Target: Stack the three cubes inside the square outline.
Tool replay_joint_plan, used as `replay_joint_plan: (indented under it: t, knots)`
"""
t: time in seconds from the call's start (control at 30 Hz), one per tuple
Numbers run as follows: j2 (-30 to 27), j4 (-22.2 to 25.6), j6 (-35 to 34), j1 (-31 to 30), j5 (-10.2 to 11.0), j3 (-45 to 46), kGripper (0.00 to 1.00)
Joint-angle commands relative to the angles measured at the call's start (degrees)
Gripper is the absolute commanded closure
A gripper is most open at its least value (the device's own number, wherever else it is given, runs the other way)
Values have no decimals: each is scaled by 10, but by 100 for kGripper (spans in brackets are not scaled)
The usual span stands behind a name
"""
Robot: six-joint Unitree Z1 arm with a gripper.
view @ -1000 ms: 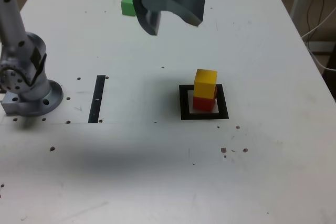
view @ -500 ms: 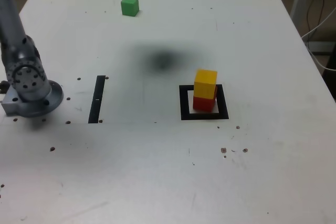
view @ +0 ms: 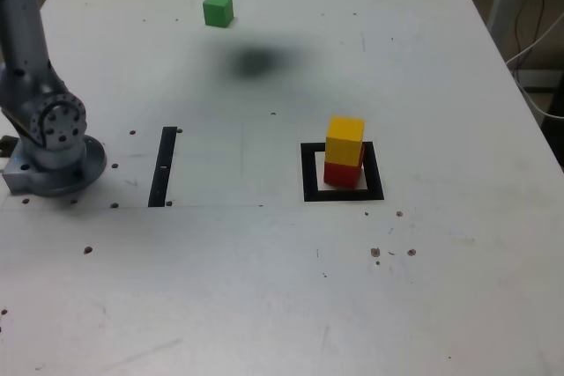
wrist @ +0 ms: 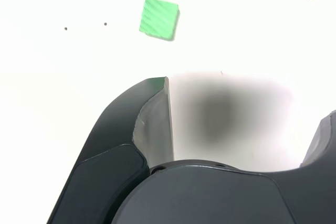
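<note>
Gripper (wrist: 247,108), jaws spread and empty, has been swung from above the square outline (view: 343,193) toward the green cube (view: 218,10) at eleven o'clock; the yellow cube (view: 345,140) is seated on the red cube (view: 339,173), so green is judged next.

— What does the robot arm (view: 26,59) look like?
— It is silver-grey metal. It stands on a round base (view: 55,169). The joint above has a round cap with small dark screw holes.
— And the gripper (wrist: 247,129)?
— Dark, nearly black, smooth and curved. One finger (wrist: 152,124) has a pale grey inner face. Two small screws sit near its root.
</note>
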Motion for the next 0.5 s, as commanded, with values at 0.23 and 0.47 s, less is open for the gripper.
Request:
replay_joint_plan:
  t: [0.23, 0.47]
  knots:
    - [60, -2, 14, 61, -10, -16, 5]
    - [115, 6, 26, 111, -13, -45, 7]
